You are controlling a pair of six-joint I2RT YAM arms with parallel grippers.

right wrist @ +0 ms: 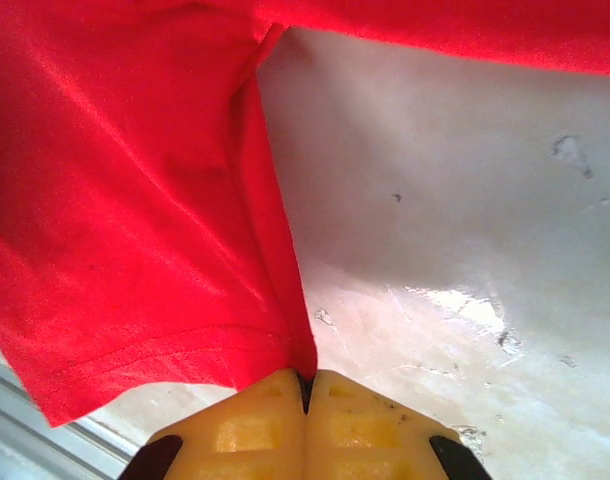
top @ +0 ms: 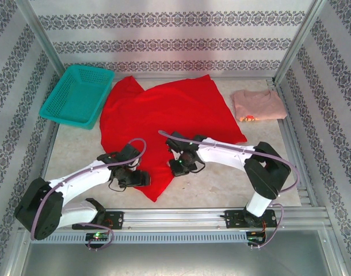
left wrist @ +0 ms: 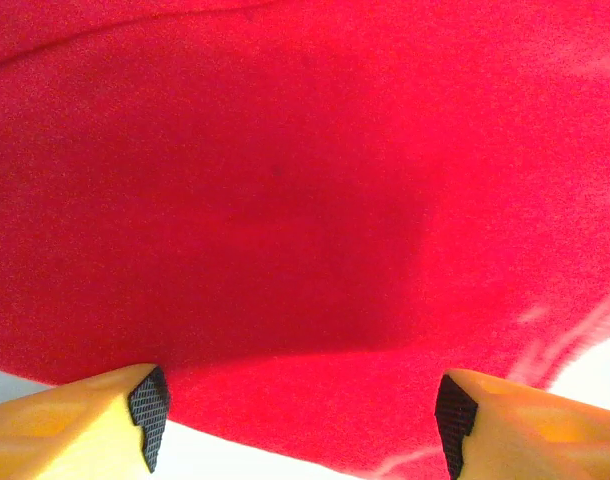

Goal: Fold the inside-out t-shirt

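Fold of inside-out t-shirt (top: 164, 109), early stage: edge-grasp step, judged from cloth spread mostly flat w/ no fold laid yet.

At right gripper (right wrist: 307, 385): clenched tight on the shirt, hemmed corner pinched btwn the pads, cloth running up and to the left of the fingers, bare table (right wrist: 465, 200) ahead and to the right.

At left gripper (left wrist: 300, 425): released, jaws wide apart, nothing held. Red cloth directly ahead and spanning the gap, its near edge about level w/ the pads; contact w/ cloth not determinable.

In top view: both grippers at the shirt's near edge, close together, bulk of shirt stretching away beyond them. Teal basket (top: 77, 95) far ahead-left of left gripper, just beside the shirt's far corner. Pale pink shirt (top: 259, 105) far ahead-right of right gripper.

Next move, as judged: open right gripper, then bring left gripper right, nearer the tip of the near red flap, and shut it there. Calls for a low pinch at table surface, no extra layer caught.
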